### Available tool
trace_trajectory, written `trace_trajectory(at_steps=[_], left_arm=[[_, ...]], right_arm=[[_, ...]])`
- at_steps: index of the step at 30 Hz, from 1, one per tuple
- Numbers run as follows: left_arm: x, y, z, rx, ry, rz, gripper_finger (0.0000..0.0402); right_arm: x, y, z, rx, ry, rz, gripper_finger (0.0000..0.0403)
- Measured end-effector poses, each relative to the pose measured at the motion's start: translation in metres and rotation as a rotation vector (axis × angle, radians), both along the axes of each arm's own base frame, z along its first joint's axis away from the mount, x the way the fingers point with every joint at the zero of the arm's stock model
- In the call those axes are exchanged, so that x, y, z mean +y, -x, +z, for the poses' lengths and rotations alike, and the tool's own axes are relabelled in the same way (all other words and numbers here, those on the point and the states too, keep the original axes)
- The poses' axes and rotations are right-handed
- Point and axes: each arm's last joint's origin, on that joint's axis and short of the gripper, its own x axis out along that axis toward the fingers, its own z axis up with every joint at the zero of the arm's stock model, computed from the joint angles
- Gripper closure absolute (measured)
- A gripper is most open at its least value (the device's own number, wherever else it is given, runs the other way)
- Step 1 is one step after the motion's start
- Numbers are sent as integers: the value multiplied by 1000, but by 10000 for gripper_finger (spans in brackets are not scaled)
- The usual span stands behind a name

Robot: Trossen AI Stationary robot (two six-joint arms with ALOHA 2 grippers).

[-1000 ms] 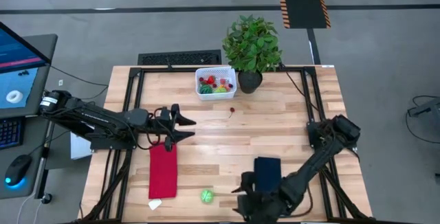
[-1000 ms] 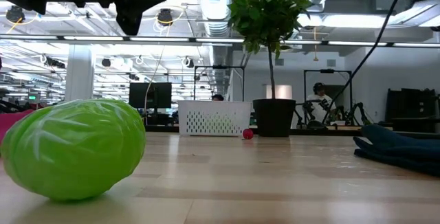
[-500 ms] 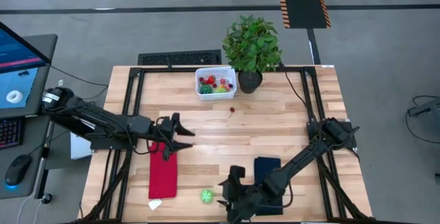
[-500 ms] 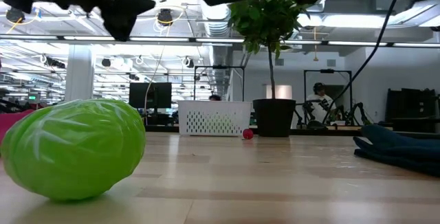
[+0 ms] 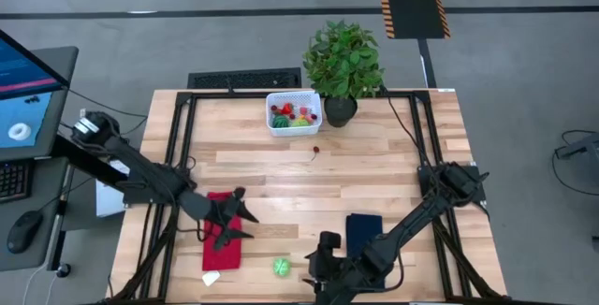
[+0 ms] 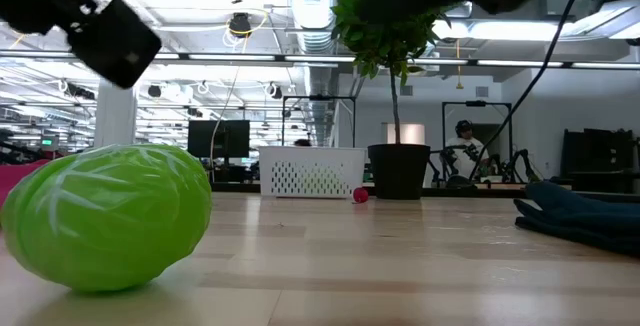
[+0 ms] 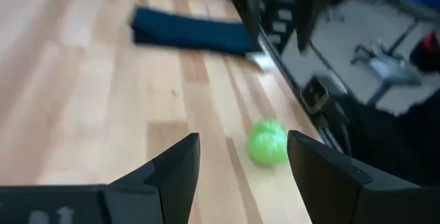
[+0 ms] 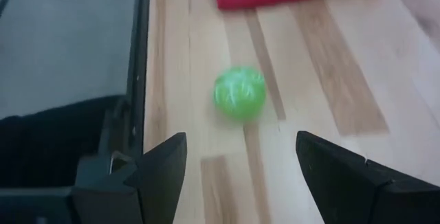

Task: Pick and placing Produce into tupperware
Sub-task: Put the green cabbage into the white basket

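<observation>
Most produce is already in the tupperware (image 5: pixel 294 112), far centre. You've still got the green ball (image 5: pixel 281 267) near edge and a red piece (image 5: pixel 315 150) mid-table. Both the right gripper (image 5: pixel 312 269) and left gripper (image 5: pixel 236 226) are spread, empty.

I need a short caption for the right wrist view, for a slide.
Right gripper, fingers open, faces the green toy cabbage on the wooden table.

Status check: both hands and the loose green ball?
Left hand open over red cloth. Right hand open beside green toy ball, not touching. White mesh basket far across the table. Path clear.
</observation>
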Motion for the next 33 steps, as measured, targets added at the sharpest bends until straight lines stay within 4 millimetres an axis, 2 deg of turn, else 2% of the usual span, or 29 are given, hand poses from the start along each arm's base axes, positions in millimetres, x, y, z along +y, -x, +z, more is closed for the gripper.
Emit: trace_trajectory(at_steps=[9, 12, 15, 18, 21, 33], left_arm=[[-47, -25, -30, 165, -36, -33, 192], [-56, -32, -40, 203, -52, -37, 192], [-65, -39, -46, 205, -56, -41, 192], [-70, -44, -51, 221, -66, -46, 192], [-72, -46, -54, 233, -65, -34, 192], [-79, -54, -80, 319, -86, -13, 192]], right_arm=[[12, 25, -7, 54, 37, -88, 106], [17, 26, -13, 50, 26, -93, 106], [17, 20, -29, 73, 31, -95, 106], [13, 12, -45, 103, 46, -98, 106], [9, 5, -54, 113, 40, -100, 106], [9, -2, -51, 72, 16, -75, 107]])
